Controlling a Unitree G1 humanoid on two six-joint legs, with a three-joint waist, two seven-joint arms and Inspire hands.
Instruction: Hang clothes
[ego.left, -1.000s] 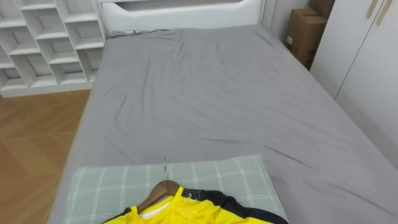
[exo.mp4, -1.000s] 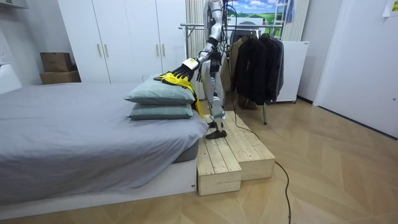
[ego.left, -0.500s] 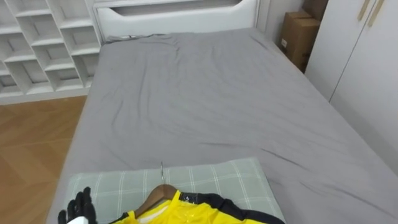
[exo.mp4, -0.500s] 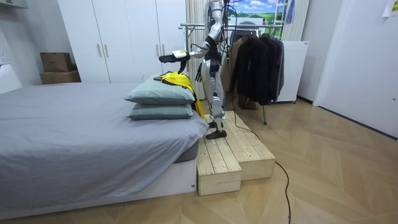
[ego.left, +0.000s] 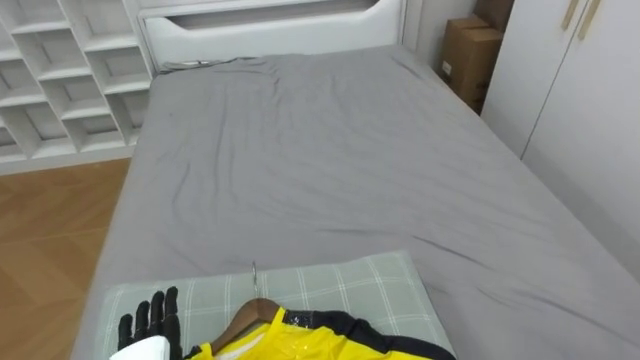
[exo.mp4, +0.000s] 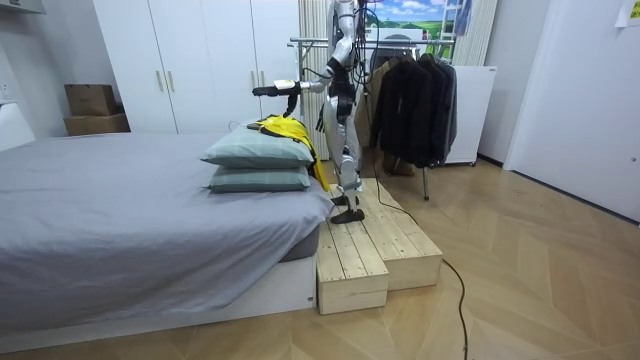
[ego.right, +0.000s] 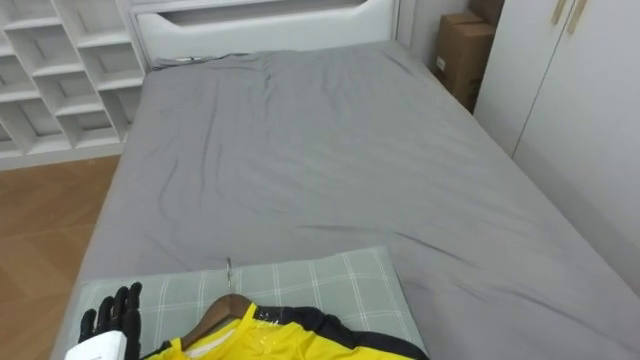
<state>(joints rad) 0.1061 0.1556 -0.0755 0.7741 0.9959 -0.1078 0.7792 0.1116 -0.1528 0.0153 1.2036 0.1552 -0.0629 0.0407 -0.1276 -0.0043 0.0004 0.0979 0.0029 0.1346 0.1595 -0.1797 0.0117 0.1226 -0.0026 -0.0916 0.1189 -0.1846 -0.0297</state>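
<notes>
Left hand (ego.left: 148, 320) has come further up into the left eye view than half a second ago. A second ago the room view had it down on the shirt; now it is lifted clear.

Left eye view: the hand is at lower left, black fingers straight and spread, pointing up the bed and holding nothing. It hangs over the left end of the pale green checked pillow (ego.left: 345, 285). The yellow shirt with black trim (ego.left: 315, 342) lies on that pillow at the bottom edge, just right of the hand and not touching it. A brown wooden hanger (ego.left: 248, 314) sits in the shirt's neck, its thin metal hook (ego.left: 254, 276) pointing up the pillow. The grey-sheeted bed (ego.left: 320, 150) runs away ahead, rumpled. White cubby shelving (ego.left: 60, 70) is at upper left with wooden floor (ego.left: 45, 230) below it. A brown cardboard box (ego.left: 468, 55) is at upper right, and white wardrobe doors (ego.left: 590, 110) run along the right.

Right eye view: same layout, with the hand open beside the shirt and apart from it.

Room view: the robot stands upright on a low pale wooden platform (exo.mp4: 375, 250) at the foot of the bed, facing along it. Its left arm is stretched out level above the pillow, which lies on a second pillow (exo.mp4: 260, 181). The shirt is on the top pillow below the hand, with part of it hanging over the edge toward the robot. A metal clothes rack with dark garments (exo.mp4: 415, 100) stands behind the robot.
</notes>
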